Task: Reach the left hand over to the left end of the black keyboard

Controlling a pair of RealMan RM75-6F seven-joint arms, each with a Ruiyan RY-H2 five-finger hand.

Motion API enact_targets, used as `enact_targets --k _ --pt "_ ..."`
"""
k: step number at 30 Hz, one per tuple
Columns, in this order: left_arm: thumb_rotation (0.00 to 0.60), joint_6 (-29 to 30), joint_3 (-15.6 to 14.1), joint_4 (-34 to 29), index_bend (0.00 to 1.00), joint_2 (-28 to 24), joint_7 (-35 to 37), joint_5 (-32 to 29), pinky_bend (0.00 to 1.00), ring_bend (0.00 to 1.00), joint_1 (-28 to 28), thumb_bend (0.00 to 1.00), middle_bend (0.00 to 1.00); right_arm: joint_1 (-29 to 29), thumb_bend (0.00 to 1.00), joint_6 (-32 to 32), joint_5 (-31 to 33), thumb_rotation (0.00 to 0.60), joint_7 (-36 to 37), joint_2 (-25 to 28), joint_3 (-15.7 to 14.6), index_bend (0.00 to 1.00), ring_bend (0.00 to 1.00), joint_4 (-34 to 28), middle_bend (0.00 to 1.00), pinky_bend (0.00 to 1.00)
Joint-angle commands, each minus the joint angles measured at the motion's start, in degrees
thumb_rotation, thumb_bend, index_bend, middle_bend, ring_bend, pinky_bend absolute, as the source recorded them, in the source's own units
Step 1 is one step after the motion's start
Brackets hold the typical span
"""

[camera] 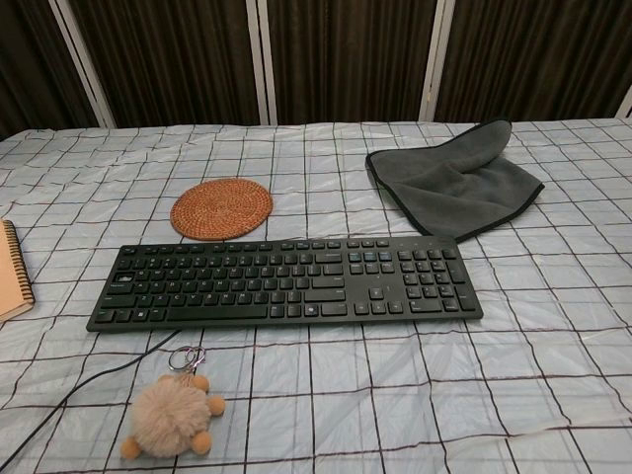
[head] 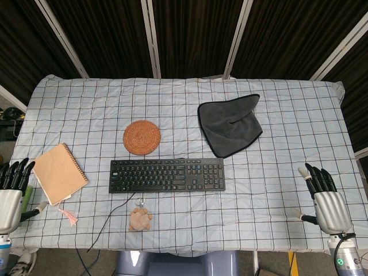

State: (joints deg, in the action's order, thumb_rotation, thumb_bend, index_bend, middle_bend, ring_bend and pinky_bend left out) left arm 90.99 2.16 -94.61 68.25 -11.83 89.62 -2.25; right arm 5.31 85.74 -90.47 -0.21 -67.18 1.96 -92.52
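The black keyboard lies across the middle of the checked tablecloth, its left end near the table's centre-left. My left hand hovers at the table's front left corner, palm down with fingers spread and nothing in it, well left of the keyboard and beyond the notebook. At the front right corner my right hand is likewise spread and holds nothing. Neither hand shows in the chest view.
A tan spiral notebook lies between my left hand and the keyboard. A woven round coaster sits behind the keyboard, a grey cloth at the back right. A fluffy keychain toy and the keyboard cable lie in front.
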Motion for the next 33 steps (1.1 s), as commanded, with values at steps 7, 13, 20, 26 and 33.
enact_targets --k 7,13,20,26,33 --pt "0.600 -0.01 -0.17 -0.16 0.00 -0.13 -0.16 0.11 0.00 0.00 0.08 0.00 0.00 -0.12 0.04 0.11 0.06 0.600 -0.06 0.07 -0.02 0.05 0.00 -0.21 0.00 0.00" --pt "0.600 0.09 -0.31 -0.34 0.00 -0.27 -0.30 0.42 0.00 0.00 0.12 0.00 0.00 -0.22 0.04 0.23 -0.01 0.600 -0.24 0.09 -0.06 0.05 0.00 -0.39 0.00 0.00" --pt "0.600 -0.43 -0.58 -0.31 0.00 -0.27 -0.28 0.73 0.00 0.00 -0.10 0.00 0.00 -0.08 0.04 -0.21 0.35 0.600 -0.45 -0.05 0.03 0.05 0.00 -0.37 0.00 0.00" --pt "0.600 -1.49 -0.59 -0.77 0.00 -0.35 -0.40 0.14 0.00 0.00 -0.45 0.00 0.00 0.01 0.04 -0.66 0.81 0.600 -0.05 0.08 0.09 0.05 0.00 -0.24 0.00 0.00" --pt "0.600 -1.90 -0.94 -1.16 0.00 -0.54 -1.31 -0.04 0.00 0.00 -0.38 0.00 0.00 -0.05 0.04 -0.68 0.57 0.600 -0.46 0.22 -0.11 0.05 0.00 -0.66 0.00 0.00"
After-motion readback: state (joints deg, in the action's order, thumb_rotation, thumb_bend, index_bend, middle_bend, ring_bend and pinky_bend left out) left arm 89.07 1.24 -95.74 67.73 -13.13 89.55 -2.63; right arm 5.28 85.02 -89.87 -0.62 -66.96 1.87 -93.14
